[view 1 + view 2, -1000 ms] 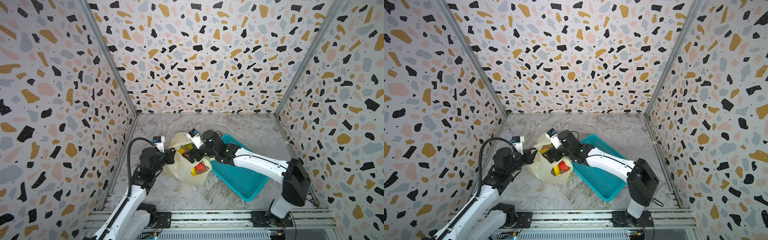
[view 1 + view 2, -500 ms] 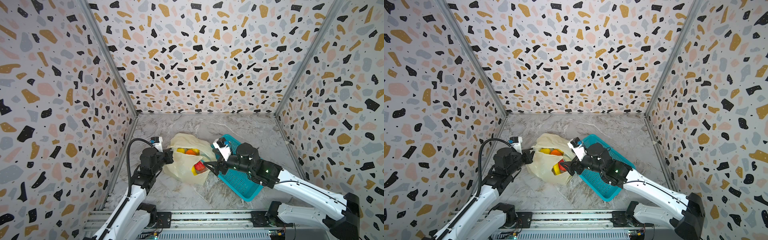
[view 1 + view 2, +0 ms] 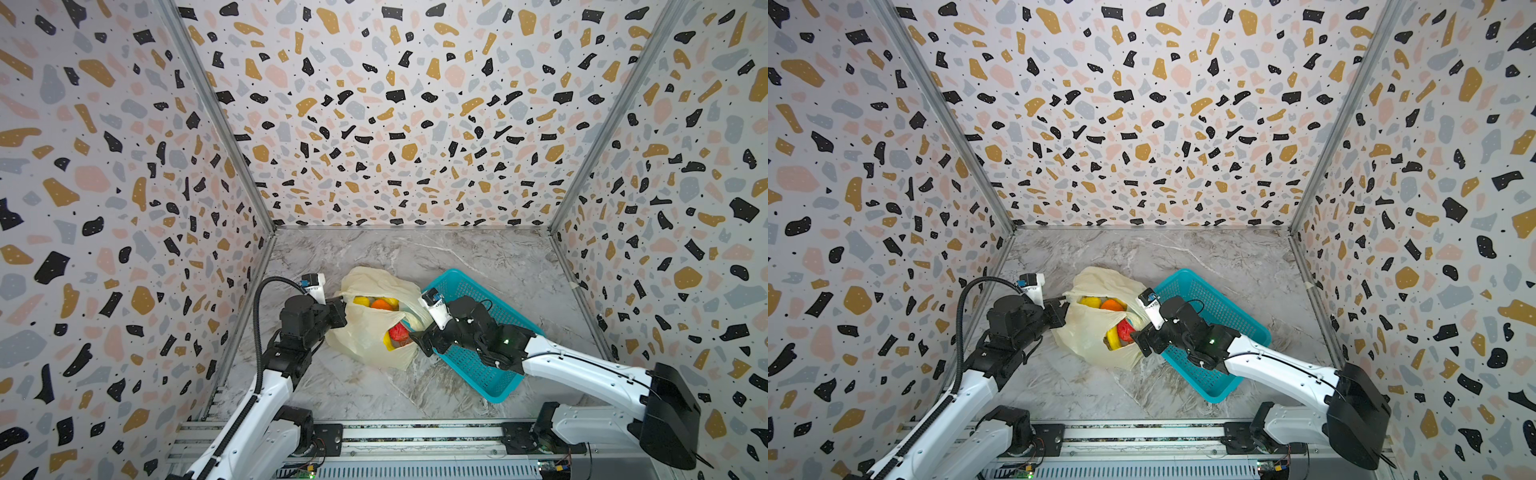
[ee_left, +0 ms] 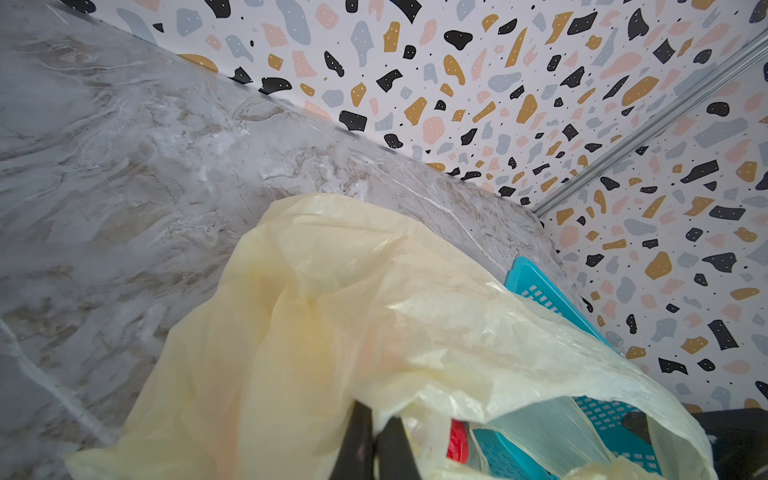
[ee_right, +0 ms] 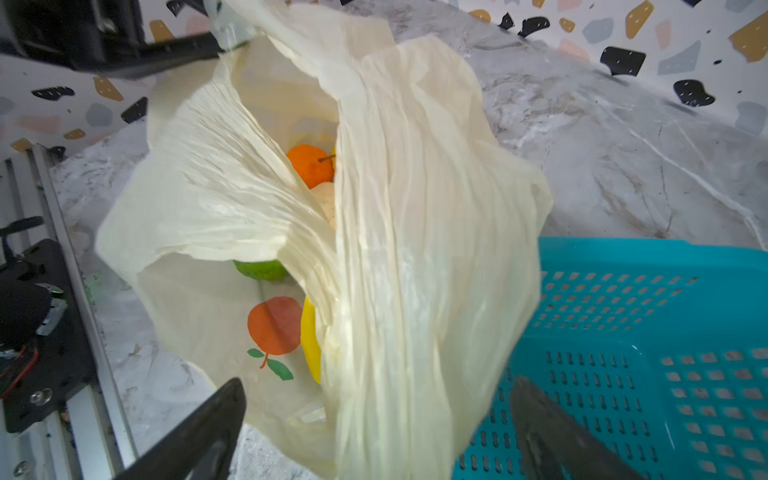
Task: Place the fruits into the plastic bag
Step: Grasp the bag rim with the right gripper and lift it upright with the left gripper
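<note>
Quick update from me. My left pincer [image 3: 341,309] was pressed together on the rim of the plastic bag [image 3: 359,340], propping the mouth up on that side. The bag was slumped on the marble table [image 3: 353,386], leaning against the teal basket [image 3: 478,380]. My right pincer [image 5: 374,440] was spread wide with nothing in it, hovering right where the bag meets the basket.

Inside the bag I could make out an orange [image 5: 309,164], a green one [image 5: 261,270] and a yellow piece [image 5: 311,340]. In both top views the bumpy red ball [image 3: 398,332] sat right by the opening. No fruit showed in the part of the basket my arm didn't cover.

My read is that this was the drop-off step, pretty much at the end of the job. The next move called for my right pincer to grip the bag's right rim and lift it. The left one had to let go gently, since that red ball looked ready to roll out.
</note>
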Robot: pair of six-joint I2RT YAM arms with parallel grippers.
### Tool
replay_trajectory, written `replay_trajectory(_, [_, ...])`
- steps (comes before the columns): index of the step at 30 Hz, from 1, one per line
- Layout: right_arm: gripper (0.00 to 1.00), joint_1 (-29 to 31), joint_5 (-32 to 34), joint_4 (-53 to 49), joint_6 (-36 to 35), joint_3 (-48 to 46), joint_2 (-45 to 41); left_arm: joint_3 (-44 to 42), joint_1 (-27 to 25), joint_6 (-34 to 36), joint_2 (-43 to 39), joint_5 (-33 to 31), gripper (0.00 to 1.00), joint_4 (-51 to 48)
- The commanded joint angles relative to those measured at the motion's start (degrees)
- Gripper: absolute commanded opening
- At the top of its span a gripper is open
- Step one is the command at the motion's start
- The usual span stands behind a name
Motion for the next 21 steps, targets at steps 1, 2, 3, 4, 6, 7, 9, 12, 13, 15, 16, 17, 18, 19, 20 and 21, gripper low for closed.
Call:
replay_trajectory(1, [0.99,-0.12,-0.46,4.17,-0.75,3.23,2.91,0.91,-0.11,0.03,-0.44,-0.06,0.0,1.0])
replay_trajectory(2, [0.96,-0.12,-0.85,4.9,-0.75,3.44,3.92,1.06,-0.11,0.01,-0.42,-0.07,0.0,0.86])
replay_trajectory(3, [0.92,-0.2,-1.22,5.85,-0.72,3.65,5.14,1.18,-0.1,0.02,-0.44,-0.05,0.0,0.79])
replay_trajectory(4, [0.84,-0.21,-1.73,6.76,-0.6,3.93,6.26,1.42,-0.06,0.09,-0.44,-0.05,0.0,0.66])
replay_trajectory(6, [0.62,-0.2,-2.02,6.84,-0.03,5.38,7.99,1.57,-0.09,0.03,-0.55,-0.32,0.0,0.42])
replay_trajectory(7, [0.48,-0.21,-2.03,6.54,0.04,6.18,8.57,1.54,-0.11,0.02,-0.62,-0.46,0.0,0.24])
replay_trajectory(9, [0.26,-0.21,-2.14,6.38,0.05,7.3,8.83,1.54,-0.11,0.01,-0.75,-0.74,0.0,-0.08])
replay_trajectory(12, [0.12,-0.21,-3.4,6.26,-0.05,8.76,7.79,1.59,-0.11,-0.06,-0.99,-1.73,0.0,-0.52])
replay_trajectory(13, [0.02,-0.21,-4.15,6.26,-0.19,9.51,7.52,1.73,-0.09,-0.14,-1.04,-2.29,0.0,-0.87])
replay_trajectory(15, [0.0,-0.21,-5.96,6.47,-0.39,11.34,7.14,1.85,-0.11,-0.48,-1.15,-4.25,0.0,-1.69])
replay_trajectory(16, [0.0,-0.21,-7.14,6.56,-0.64,12.71,7.35,1.86,-0.11,-0.86,-1.31,-6.11,0.0,-2.52])
replay_trajectory(17, [0.0,-0.21,-8.15,6.74,-0.94,14.1,7.64,1.94,-0.1,-1.17,-1.49,-8.21,0.0,-3.38])
replay_trajectory(18, [0.0,-0.21,-9.32,6.69,-1.3,15.93,8.43,2.04,-0.11,-1.53,-1.73,-11.04,0.0,-4.67])
replay_trajectory(19, [0.0,-0.21,-10.57,6.65,-1.54,18.06,9.26,2.13,-0.11,-1.72,-2.06,-13.88,0.0,-5.98])
replay_trajectory(20, [0.0,-0.21,-11.9,6.72,-1.75,19.84,10.01,2.23,-0.11,-1.98,-2.36,-16.35,0.0,-7.08])
replay_trajectory(21, [0.0,-0.21,-13.34,6.83,-2.13,21.86,11.05,2.52,-0.01,-2.16,-2.81,-19.16,0.0,-8.36])
